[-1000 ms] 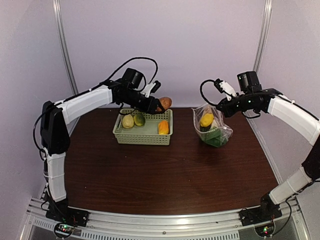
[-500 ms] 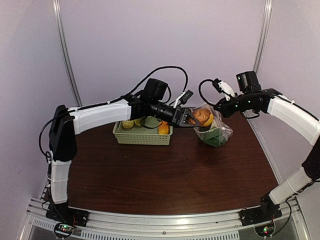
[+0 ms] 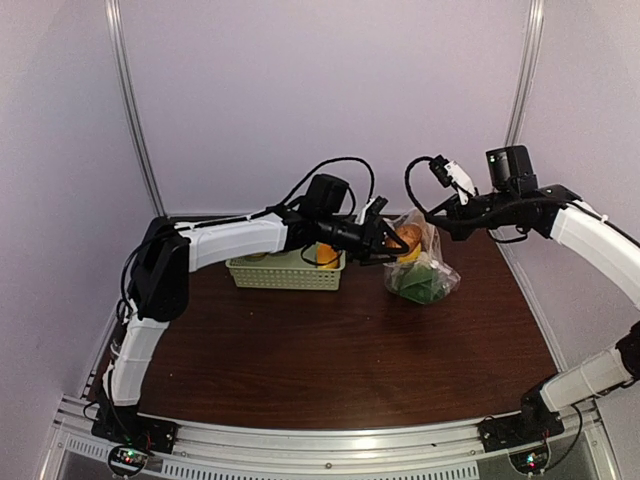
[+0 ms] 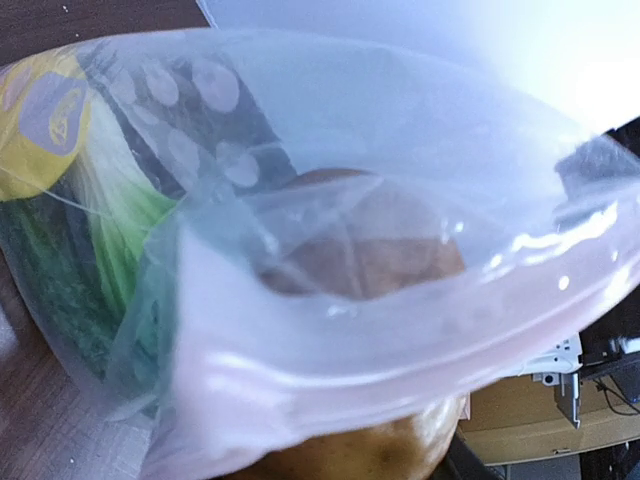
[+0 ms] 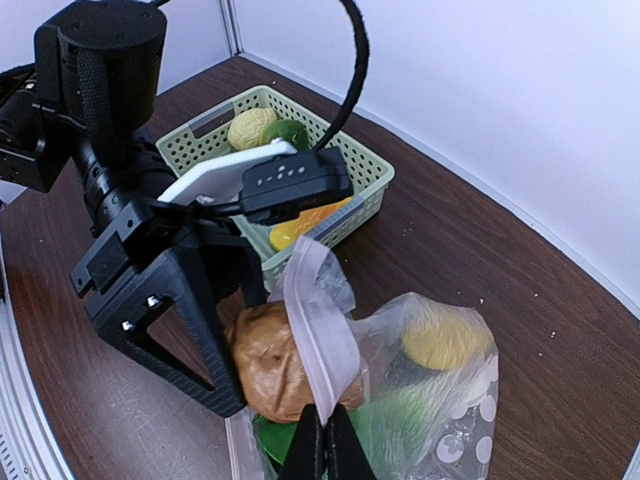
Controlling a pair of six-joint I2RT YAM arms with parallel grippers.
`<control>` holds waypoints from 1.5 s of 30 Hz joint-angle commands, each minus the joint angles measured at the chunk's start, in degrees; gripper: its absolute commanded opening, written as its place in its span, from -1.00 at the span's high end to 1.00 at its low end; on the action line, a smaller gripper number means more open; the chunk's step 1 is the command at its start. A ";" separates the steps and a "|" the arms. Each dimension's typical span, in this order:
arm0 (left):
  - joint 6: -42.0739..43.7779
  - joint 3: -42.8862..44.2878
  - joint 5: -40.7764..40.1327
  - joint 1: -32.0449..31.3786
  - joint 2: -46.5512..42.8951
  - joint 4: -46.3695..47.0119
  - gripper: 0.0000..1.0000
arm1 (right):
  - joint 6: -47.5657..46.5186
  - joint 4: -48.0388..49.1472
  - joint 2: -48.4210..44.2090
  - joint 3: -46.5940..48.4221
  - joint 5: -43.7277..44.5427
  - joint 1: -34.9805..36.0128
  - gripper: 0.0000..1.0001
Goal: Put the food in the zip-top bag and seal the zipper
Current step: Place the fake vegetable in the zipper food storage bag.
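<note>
Between the fingers of the left hand [image 3: 396, 243], a brown round piece [image 5: 265, 360] is being gripped, and it is sitting right at the open mouth of the zip-top bag [image 5: 435, 405], partly behind the clear film. Just past that hand, the right hand [image 5: 322, 440] is pinching the bag's rim along the zipper [image 5: 318, 330], fingers closed tight on the plastic and holding the mouth up. Inside the bag, beyond the brown piece, a yellow piece [image 5: 440, 340] and green leafy piece [image 5: 400, 420] are lying. Behind the left hand, the pale green basket [image 5: 365, 165] is resting on the desk [image 3: 330, 350], carrying yellow, green and orange pieces.
</note>
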 commanded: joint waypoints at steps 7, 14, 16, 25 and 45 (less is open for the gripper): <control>-6.09 4.67 -3.01 0.11 3.62 4.23 -0.17 | 2.42 3.72 1.80 -2.65 -5.15 1.19 1.00; -1.03 4.38 -2.63 0.00 0.82 -0.13 -0.51 | 3.10 4.01 3.96 -1.43 -3.83 1.27 1.00; 0.28 4.04 -2.63 0.00 -0.14 -1.12 -0.52 | 3.26 4.04 4.20 -0.92 -3.01 1.29 1.00; 24.34 3.45 -14.35 1.27 -9.69 -19.86 -0.47 | 1.14 1.98 5.86 2.69 5.02 -0.06 1.00; 32.44 -6.36 -43.11 20.74 -6.85 -25.30 -0.54 | 3.67 11.62 4.31 -6.84 -0.13 -5.06 1.00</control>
